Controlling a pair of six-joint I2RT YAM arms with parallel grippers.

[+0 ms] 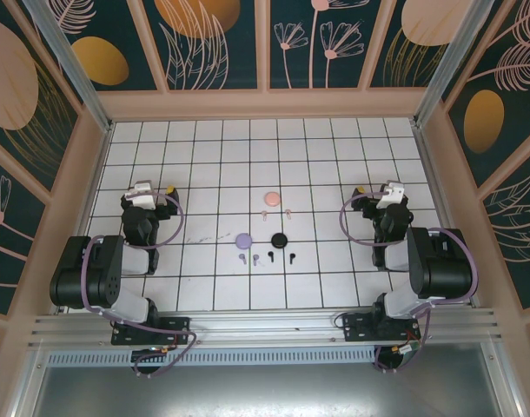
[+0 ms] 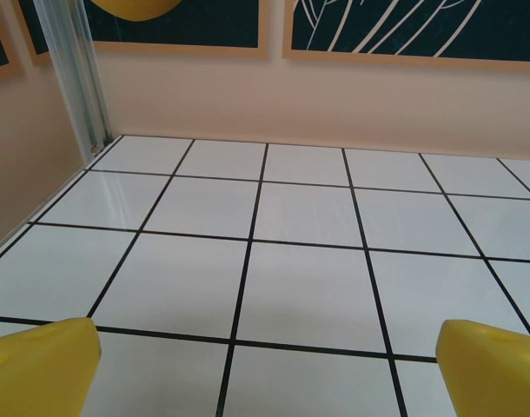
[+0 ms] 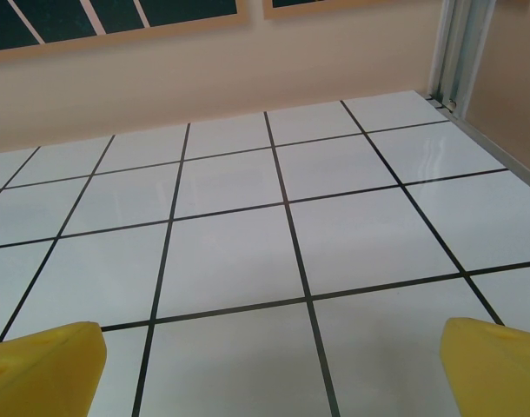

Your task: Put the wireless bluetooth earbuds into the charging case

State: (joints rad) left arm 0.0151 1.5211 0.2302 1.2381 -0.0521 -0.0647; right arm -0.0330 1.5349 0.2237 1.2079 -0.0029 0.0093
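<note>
Both sets of jaws were spread, empty. Risk: tiny stemmed earbuds (image 1: 272, 257) could skid across glossy white tiled surface (image 1: 334, 156) when pinched.

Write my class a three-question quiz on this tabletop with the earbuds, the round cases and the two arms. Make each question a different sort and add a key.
1. True or false: the left gripper is shut on an earbud.
2. Fill in: in the top view, the black case lies to the ___ of the purple case.
3. Which case lies nearest the back wall? A pink case; B purple case; C black case.
Key: 1 false, its jaws stand open with nothing between them; 2 right; 3 A.
</note>
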